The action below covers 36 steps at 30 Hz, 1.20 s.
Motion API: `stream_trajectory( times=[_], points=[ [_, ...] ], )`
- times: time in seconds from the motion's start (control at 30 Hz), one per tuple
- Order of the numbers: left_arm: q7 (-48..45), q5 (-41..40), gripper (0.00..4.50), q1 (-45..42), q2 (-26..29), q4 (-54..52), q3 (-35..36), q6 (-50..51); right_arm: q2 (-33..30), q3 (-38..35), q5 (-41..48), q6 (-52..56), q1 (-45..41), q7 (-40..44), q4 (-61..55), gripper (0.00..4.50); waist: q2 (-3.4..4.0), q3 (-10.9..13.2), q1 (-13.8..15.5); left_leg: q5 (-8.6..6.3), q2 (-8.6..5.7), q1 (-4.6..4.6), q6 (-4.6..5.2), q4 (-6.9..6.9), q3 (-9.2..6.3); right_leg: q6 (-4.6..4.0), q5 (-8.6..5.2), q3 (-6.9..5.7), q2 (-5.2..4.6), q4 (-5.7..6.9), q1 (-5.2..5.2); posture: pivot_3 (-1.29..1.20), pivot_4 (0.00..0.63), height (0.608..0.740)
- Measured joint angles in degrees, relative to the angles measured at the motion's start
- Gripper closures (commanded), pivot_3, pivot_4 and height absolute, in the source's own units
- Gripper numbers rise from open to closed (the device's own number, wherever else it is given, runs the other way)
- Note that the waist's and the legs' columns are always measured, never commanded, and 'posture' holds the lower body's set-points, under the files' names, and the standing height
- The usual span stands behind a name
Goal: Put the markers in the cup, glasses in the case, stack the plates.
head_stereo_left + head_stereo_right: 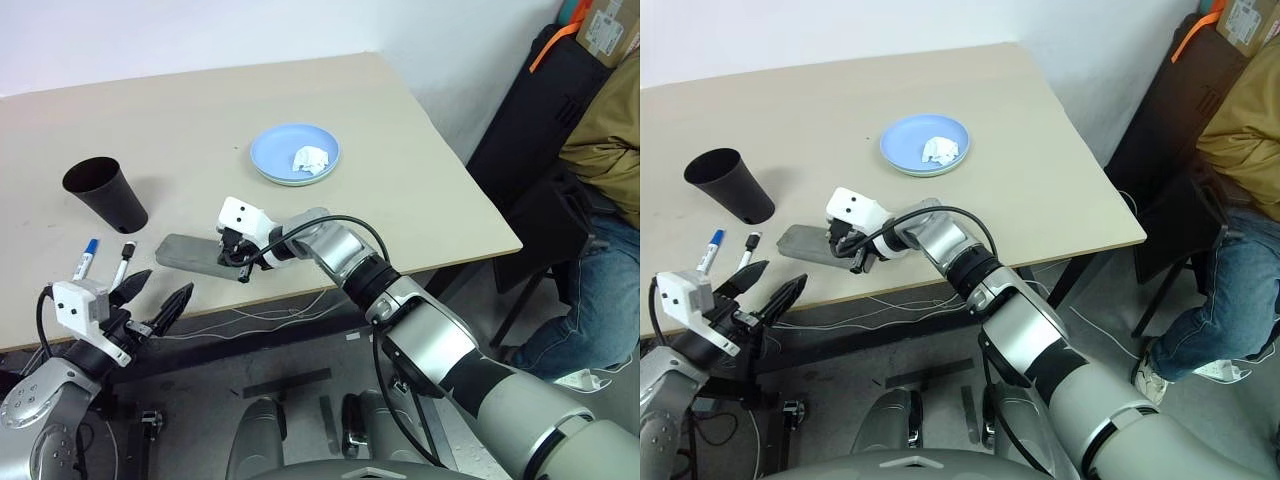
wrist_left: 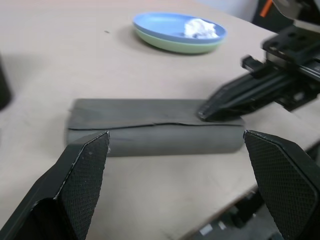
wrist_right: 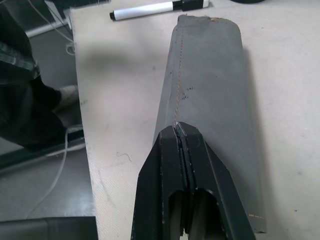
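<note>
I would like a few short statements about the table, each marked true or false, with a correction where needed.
1. The case is closed. True.
2. The blue plate lies on the green plate. True.
3. Both markers are in the cup. False: they lie on the table beside the cup.
4. The left tool is shut. False: it is open.
5. The right tool is shut, its tips on the case. True.
6. The tissue lies on the bare table. False: it is on the blue plate.

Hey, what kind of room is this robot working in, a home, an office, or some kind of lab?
Probably a lab or workshop rather than a home: a plain bare table against a white wall, loose cables trailing under its edge, and a cardboard box stored in the corner behind a seated person.
</note>
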Motion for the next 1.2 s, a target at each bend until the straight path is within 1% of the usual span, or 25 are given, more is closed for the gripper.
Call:
stream_trajectory(
  times=[0.07, 0.2, 0.3, 0.4, 0.5, 0.63, 0.83, 0.97, 1.07, 1.2],
  points=[
    [0.33, -0.78, 0.00, -0.04, 0.04, 0.00, 1.18, 0.26, -0.08, -1.62, 2.20, 1.45, 0.00, 0.69, -1.86, 4.48, -0.11, 0.20, 0.00, 0.00, 0.00, -0.04, 0.00, 0.00, 0.00, 0.00, 0.00, 0.00, 0.00, 0.00, -0.03, 0.00, 0.150, 0.706],
    [1.24, -2.44, 0.00, -0.13, 0.77, 0.01, 4.14, 1.13, -0.41, -4.54, 5.57, 2.43, 0.61, 0.91, -9.20, 4.48, -0.21, 0.28, 0.07, 0.00, -0.01, -0.06, 0.00, -0.10, 0.02, 0.07, 0.04, 0.00, 0.00, -0.09, -0.04, 0.00, 0.150, 0.706],
    [2.46, -2.44, 0.00, -0.17, 1.51, 0.15, 6.05, 1.49, -0.91, -6.57, 6.13, 1.78, 3.42, -1.19, -14.17, 4.48, -0.24, 0.28, 0.17, 0.00, -0.02, -0.06, 0.00, -0.20, 0.03, 0.13, 0.08, -0.01, -0.01, -0.20, -0.02, 0.00, 0.150, 0.706],
    [4.18, -0.21, 0.00, -0.73, 2.16, 1.56, 6.46, 1.21, -1.78, -8.27, 7.08, 1.82, 9.02, -3.14, -20.18, 4.48, -0.26, 0.27, 0.31, 0.00, -0.05, -0.05, 0.00, -0.32, 0.05, 0.14, 0.09, -0.02, -0.02, -0.34, 0.02, 0.00, 0.150, 0.706],
    [6.05, 0.45, 0.00, -2.64, 2.34, 3.97, 6.97, 1.38, -2.27, -10.28, 8.91, 4.59, 13.84, -5.21, -26.11, 4.48, -0.36, 0.26, 0.23, 0.01, -0.05, -0.05, 0.01, -0.44, 0.06, 0.17, 0.11, -0.02, 0.00, -0.37, 0.00, 0.00, 0.150, 0.706],
    [7.36, 3.07, 0.00, -5.58, 4.92, 8.27, 7.42, 1.42, -3.89, -12.35, 11.17, 8.65, 17.03, -7.42, -33.28, 4.48, -0.43, 0.22, 0.14, 0.01, -0.03, 0.00, 0.01, -0.54, 0.06, 0.17, 0.11, -0.02, 0.07, -0.38, -0.03, 0.00, 0.150, 0.706],
    [10.13, 7.10, 0.00, -11.84, 6.62, 16.71, 5.37, 2.95, -6.37, -12.93, 11.24, 11.32, 18.95, -10.42, -35.20, 4.48, -0.46, 0.20, 0.15, 0.01, -0.04, 0.02, 0.01, -0.55, 0.07, 0.17, 0.12, -0.01, 0.06, -0.38, -0.01, 0.00, 0.150, 0.706],
    [12.16, 9.72, 0.00, -15.92, 7.30, 20.99, 2.91, 5.46, -6.78, -14.40, 11.89, 12.66, 18.89, -12.10, -35.22, 4.48, -0.53, 0.18, 0.18, 0.02, -0.04, 0.01, 0.02, -0.57, 0.08, 0.17, 0.13, -0.01, 0.08, -0.39, 0.00, 0.00, 0.150, 0.706],
    [14.53, 11.73, 0.00, -19.35, 7.72, 23.66, 0.67, 9.07, -7.31, -14.71, 12.16, 13.03, 18.86, -13.07, -35.22, 4.48, -0.59, 0.17, 0.17, 0.02, -0.05, 0.01, 0.02, -0.57, 0.07, 0.17, 0.14, -0.01, 0.08, -0.39, 0.01, 0.00, 0.150, 0.706],
    [16.73, 13.32, 0.00, -22.66, 9.57, 24.01, -1.96, 16.44, -7.79, -14.70, 12.17, 13.63, 18.86, -14.26, -35.22, 4.48, -0.59, 0.17, 0.05, 0.02, -0.05, 0.02, 0.02, -0.57, 0.09, 0.17, 0.14, 0.00, 0.07, -0.38, 0.01, 0.00, 0.150, 0.706]
  ],
)
